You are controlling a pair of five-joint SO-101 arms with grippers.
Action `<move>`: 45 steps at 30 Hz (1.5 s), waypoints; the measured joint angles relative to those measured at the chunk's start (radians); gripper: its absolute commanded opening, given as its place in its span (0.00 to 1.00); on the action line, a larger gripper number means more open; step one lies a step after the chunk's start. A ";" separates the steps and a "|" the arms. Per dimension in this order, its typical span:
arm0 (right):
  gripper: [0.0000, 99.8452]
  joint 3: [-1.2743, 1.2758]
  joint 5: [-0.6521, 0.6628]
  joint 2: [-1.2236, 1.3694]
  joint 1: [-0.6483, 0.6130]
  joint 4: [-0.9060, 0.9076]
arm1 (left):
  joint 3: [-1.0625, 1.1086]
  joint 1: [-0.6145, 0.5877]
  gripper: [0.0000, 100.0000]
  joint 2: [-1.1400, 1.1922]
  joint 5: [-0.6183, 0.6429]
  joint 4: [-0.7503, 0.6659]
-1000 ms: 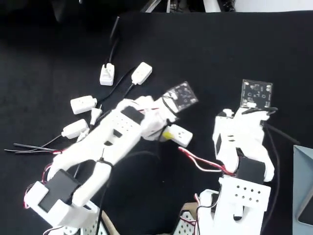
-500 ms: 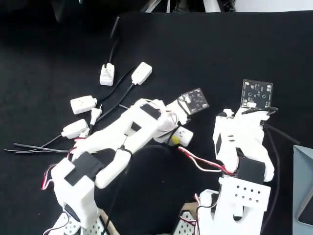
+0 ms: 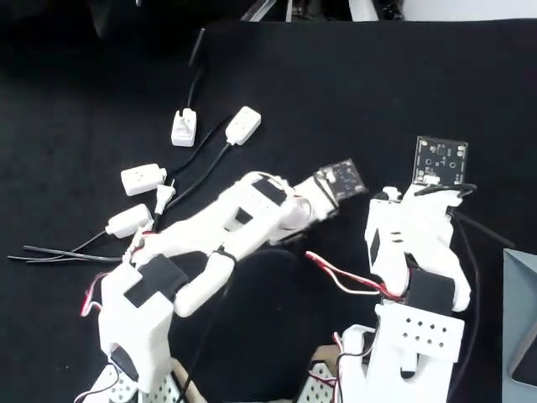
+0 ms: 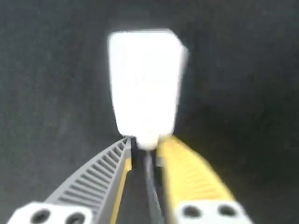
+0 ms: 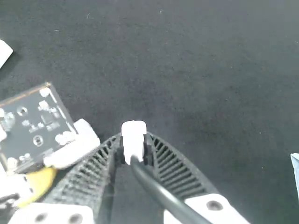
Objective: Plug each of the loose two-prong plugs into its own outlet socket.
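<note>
Plug (image 5: pixel 133 131), small and white, pinched at the tips of the right tool (image 5: pixel 134 140), fingers drawn narrow around it, black cable (image 5: pixel 159 186) trailing back between them. Hangs over the black table (image 5: pixel 210 56).

Right arm (image 3: pixel 415 243): no shift since a second ago. Stands folded at the near edge, wrist pointing away across the table.

Left arm (image 3: pixel 243 218): swung to the right over the last second. Now stretches low and diagonal from the near left corner toward the right arm, wrist board (image 3: pixel 340 180) just beside the right arm's wrist.

White block (image 4: pixel 145 84): visible from above beside a yellow finger a second ago, now hidden under the left arm in the high view. Gripped by its narrow end in the left tool (image 4: pixel 144 140), grey and yellow fingers closed to a slim gap, block pointing straight out ahead.

Farther out on the left of the table, loose and apart from both arms: nearest white piece (image 3: pixel 128 221), second white piece (image 3: pixel 143 178), then a far pair of white pieces (image 3: pixel 243 124), all on thin black leads (image 3: pixel 205 147).
</note>
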 measured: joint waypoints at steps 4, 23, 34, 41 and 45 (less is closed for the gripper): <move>0.01 0.000 0.000 0.000 0.000 0.000 | 0.008 -0.012 0.03 -0.051 0.002 0.144; 0.01 0.000 0.000 0.000 0.000 0.000 | 0.523 -0.164 0.30 -0.971 0.069 0.489; 0.01 0.000 0.000 0.000 -0.031 0.000 | 0.750 -0.342 0.30 -1.514 0.109 0.520; 0.01 0.000 0.000 0.000 -0.032 0.000 | 0.928 -0.298 0.30 -1.550 0.144 0.350; 0.01 0.000 0.000 0.000 -0.032 0.000 | 0.993 -0.298 0.30 -1.522 0.146 0.204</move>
